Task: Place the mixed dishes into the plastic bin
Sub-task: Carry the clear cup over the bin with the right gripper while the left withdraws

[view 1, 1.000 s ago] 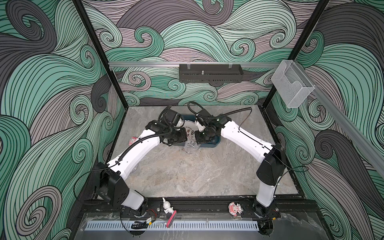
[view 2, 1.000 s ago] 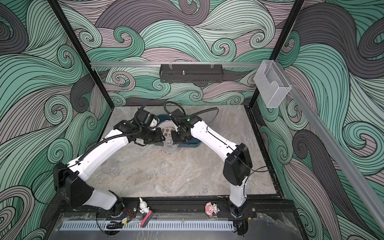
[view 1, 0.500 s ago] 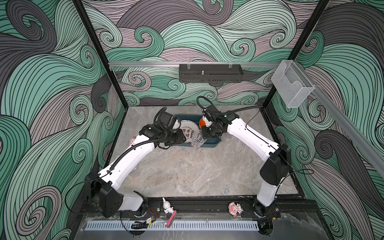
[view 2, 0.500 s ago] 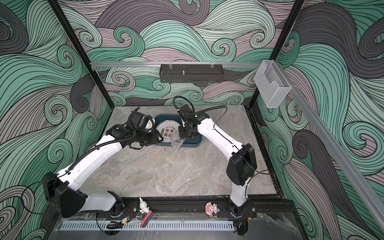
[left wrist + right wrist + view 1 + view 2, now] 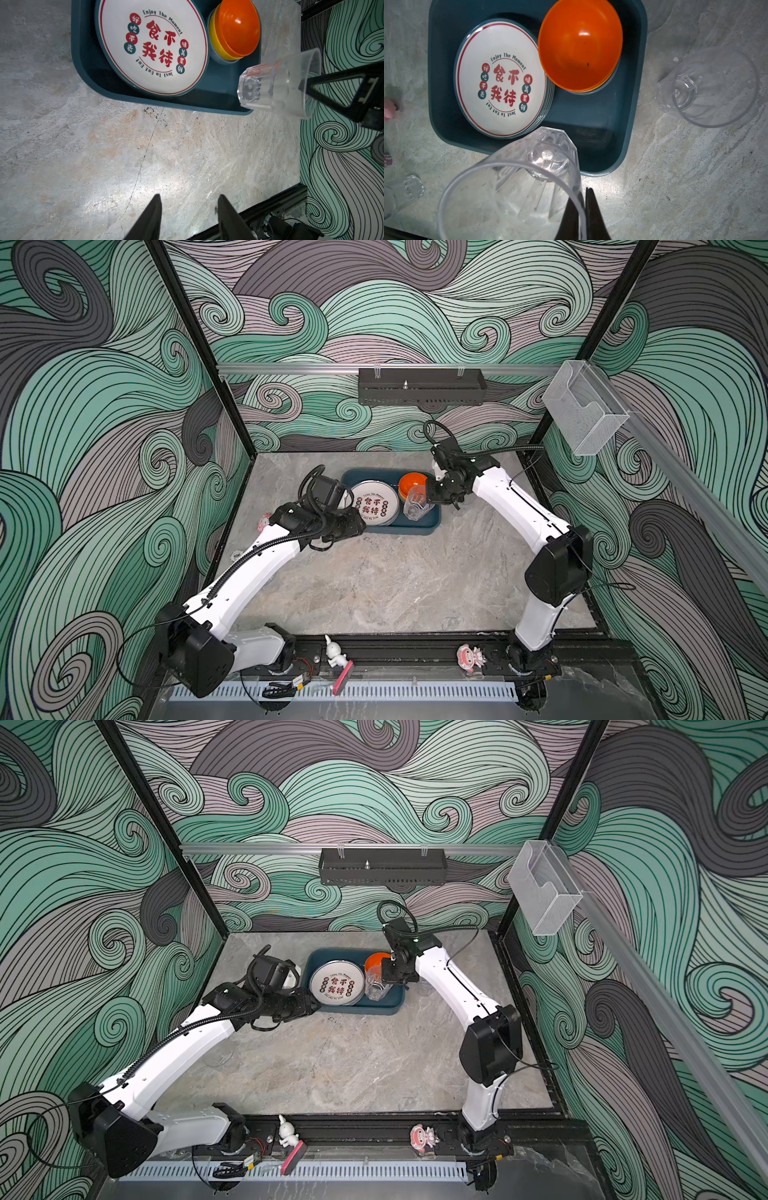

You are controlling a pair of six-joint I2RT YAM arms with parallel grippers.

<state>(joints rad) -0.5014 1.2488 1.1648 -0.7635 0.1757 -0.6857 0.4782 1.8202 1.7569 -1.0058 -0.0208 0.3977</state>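
Pinching the rim of a clear tumbler (image 5: pixel 415 504), the right hand (image 5: pixel 580 195) holds it tilted above the near right corner of the plastic bin (image 5: pixel 399 529), which sits toward the far side of the desk (image 5: pixel 395 585). Inside, the stacked plates (image 5: pixel 372 506) lie at the left and the nested bowls (image 5: pixel 412 483), orange on top, at the far right. The left hand (image 5: pixel 189 196) hangs over the desk beside the bin's near left corner, fingers parted, holding nothing.

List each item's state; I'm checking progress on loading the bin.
plastic bin, partly filled.
plates, stacked flat in bin.
bowls, nested upright in bin, orange on top.
held tumbler, tilted, lifted over bin's corner.
second tumbler, upright on table, outside bin.
right gripper, jaws shut on held tumbler's rim.
left gripper, jaws open, empty.
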